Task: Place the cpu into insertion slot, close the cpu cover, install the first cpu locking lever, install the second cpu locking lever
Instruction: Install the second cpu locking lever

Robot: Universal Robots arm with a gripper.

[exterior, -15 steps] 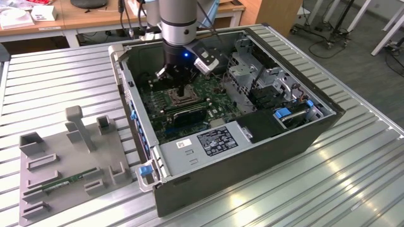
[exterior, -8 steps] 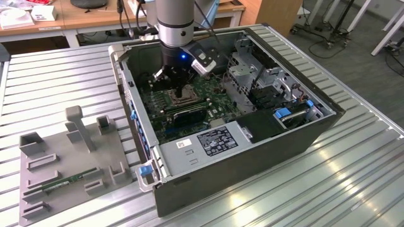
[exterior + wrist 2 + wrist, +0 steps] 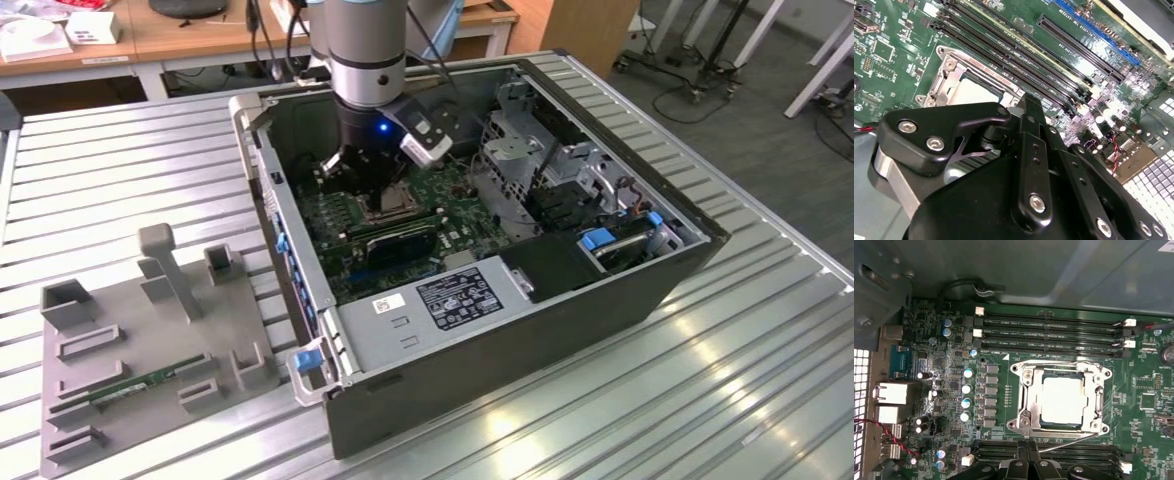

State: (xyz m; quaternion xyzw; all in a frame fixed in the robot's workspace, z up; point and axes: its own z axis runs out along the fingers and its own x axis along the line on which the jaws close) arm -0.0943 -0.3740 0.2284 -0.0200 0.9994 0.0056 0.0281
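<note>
Black gripper (image 3: pixel 1026 107) linkages are looming closest in the second wrist view, and whether the fingers are apart or together, I cannot tell from where the tips sit. They are hanging just above the socket (image 3: pixel 1061 399), with nothing visibly held.

Looking past the fingers in the first wrist view, the cpu (image 3: pixel 1063 399) is already sitting in the socket, pale face up, and the cover (image 3: pixel 1029 399) is lying down around it, its cut-out framing the chip. A thin lever (image 3: pixel 1061 441) is running along the socket edge nearest the fingers, seemingly not latched yet, though that's my reading.

From the exterior view, the arm is reaching down into the open case (image 3: pixel 641 290), the gripper (image 3: pixel 363 172) poised over the board (image 3: pixel 441 200).

Handling-wise, I'm judging that chip as light, rigid and fragile, best touched at its edges only. The cover is thin stiff sheet metal, hinged, wanting a gentle push on its frame rather than its middle. That lever looks like springy wire: slippery, narrow, and probably best caught at its bent free end, beside the fingers, then pressed down and tucked sideways under its hook.
</note>
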